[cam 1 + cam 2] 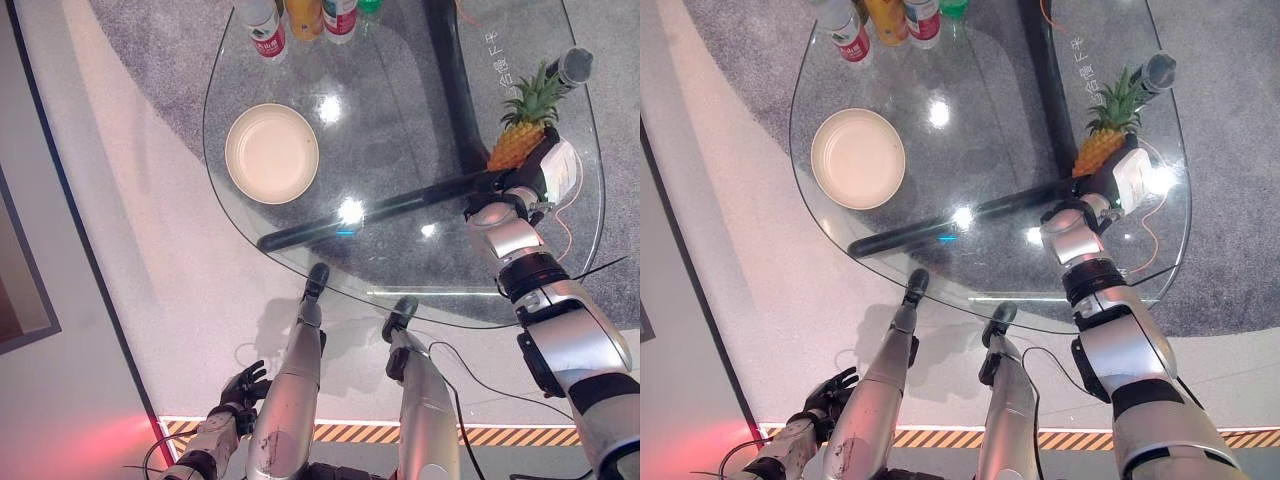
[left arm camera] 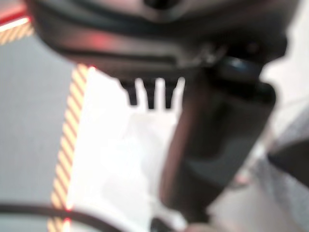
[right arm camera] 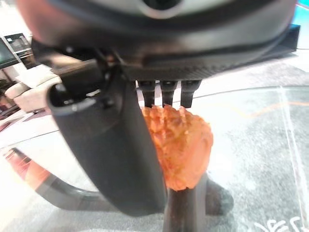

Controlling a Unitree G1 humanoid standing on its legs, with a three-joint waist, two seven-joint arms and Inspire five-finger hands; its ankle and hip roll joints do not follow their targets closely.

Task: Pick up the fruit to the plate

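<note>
One pineapple (image 1: 517, 143) stands near the glass table's (image 1: 400, 290) right edge, the right hand (image 1: 535, 172) open beside it. One empty plate (image 1: 271, 153) sits near the left edge, four bottles (image 1: 265, 28) at the far edge. The left hand (image 1: 243, 385) hangs low, fingers loosely spread.

The bottles (image 1: 300, 22) are cut off by the frame's top edge, and the right hand (image 1: 530, 172) hides the pineapple's (image 1: 522, 128) lower side.

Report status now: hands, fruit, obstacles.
Right hand open beside orange pineapple. Left hand open, below glass table. Round cream plate empty; path clear.
</note>
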